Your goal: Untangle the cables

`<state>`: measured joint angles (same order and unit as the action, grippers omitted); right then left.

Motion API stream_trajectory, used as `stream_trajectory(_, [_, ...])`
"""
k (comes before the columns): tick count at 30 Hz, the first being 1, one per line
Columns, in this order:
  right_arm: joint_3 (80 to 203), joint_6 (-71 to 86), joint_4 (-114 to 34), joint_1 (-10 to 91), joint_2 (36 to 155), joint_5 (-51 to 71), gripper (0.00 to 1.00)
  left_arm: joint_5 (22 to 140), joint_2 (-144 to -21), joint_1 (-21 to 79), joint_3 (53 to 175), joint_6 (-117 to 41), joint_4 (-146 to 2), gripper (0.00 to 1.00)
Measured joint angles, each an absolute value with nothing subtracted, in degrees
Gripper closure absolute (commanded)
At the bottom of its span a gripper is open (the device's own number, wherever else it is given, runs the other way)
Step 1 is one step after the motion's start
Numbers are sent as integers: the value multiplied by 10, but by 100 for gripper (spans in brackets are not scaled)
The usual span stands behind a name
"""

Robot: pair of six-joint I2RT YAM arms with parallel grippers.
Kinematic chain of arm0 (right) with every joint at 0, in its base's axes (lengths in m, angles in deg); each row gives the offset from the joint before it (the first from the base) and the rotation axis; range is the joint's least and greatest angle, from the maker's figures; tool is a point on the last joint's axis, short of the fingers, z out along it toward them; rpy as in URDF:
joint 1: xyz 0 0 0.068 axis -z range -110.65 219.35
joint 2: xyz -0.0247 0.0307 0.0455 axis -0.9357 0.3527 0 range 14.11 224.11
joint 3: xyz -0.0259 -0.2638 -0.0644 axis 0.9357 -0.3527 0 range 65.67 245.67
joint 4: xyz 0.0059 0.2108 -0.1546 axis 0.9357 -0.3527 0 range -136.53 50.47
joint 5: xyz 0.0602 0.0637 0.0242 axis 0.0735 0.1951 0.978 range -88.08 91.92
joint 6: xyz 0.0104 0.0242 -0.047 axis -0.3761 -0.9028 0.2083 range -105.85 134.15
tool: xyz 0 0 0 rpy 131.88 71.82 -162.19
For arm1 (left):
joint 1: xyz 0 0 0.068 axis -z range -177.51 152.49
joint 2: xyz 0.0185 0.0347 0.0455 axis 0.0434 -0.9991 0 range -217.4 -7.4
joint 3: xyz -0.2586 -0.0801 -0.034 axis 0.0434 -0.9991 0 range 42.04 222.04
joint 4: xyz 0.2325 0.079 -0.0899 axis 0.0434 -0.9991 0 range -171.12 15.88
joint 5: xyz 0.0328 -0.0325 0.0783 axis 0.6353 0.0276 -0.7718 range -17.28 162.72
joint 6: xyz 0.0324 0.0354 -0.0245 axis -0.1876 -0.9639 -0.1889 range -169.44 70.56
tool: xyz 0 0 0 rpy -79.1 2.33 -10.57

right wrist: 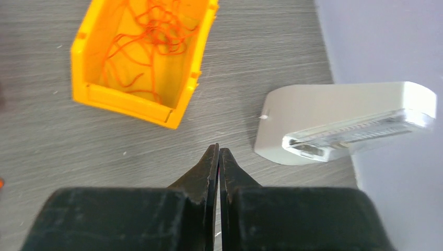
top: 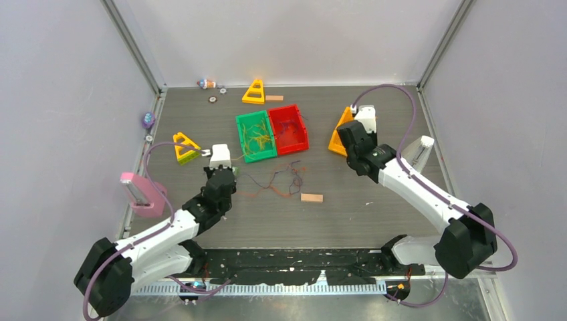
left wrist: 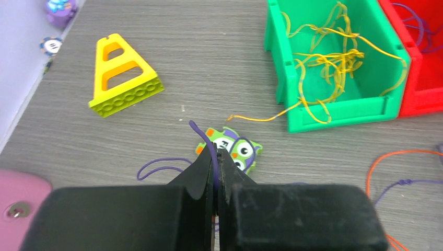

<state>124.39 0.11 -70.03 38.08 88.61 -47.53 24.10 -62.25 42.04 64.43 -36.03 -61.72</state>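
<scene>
On the grey table [top: 374, 217], just in front of the green bin [top: 259, 158], the loose cables [top: 274, 182] lie in a thin tangle of purple, orange and red strands. The left gripper [left wrist: 217, 157] is clenched on a purple cable [left wrist: 203, 138], which curves up from the tabletop and passes between its closed jaws, directly over a small green owl figure [left wrist: 243, 151]. Yellow strands [left wrist: 329, 60] fill the green bin, with one trailing out over its front wall onto the table. Purple ones lie in the red bin [left wrist: 418, 99] touching its side. A yellow triangular brick [left wrist: 123, 78] lies off to the left. The right gripper [right wrist: 218, 154] is pinched together with nothing between its jaws. It is poised near the orange bin [right wrist: 125, 102], which holds orange strands [right wrist: 151, 31], and beside a white stand [right wrist: 334, 115].
</scene>
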Motion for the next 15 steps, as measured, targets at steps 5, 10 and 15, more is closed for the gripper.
stream_trajectory(5, [1215, 18, -664, 382, 868, -307, 29, 312, -628, 418, 644, -368, -606, 100])
stream_trajectory(10, [1202, 23, -609, 378, 903, -109, 31, 368, -647, 418, 648, -378, -608, 89])
stream_trajectory(15, [1211, 9, -560, 348, 972, 8, 34, 409, -651, 418, 666, -383, -624, 54])
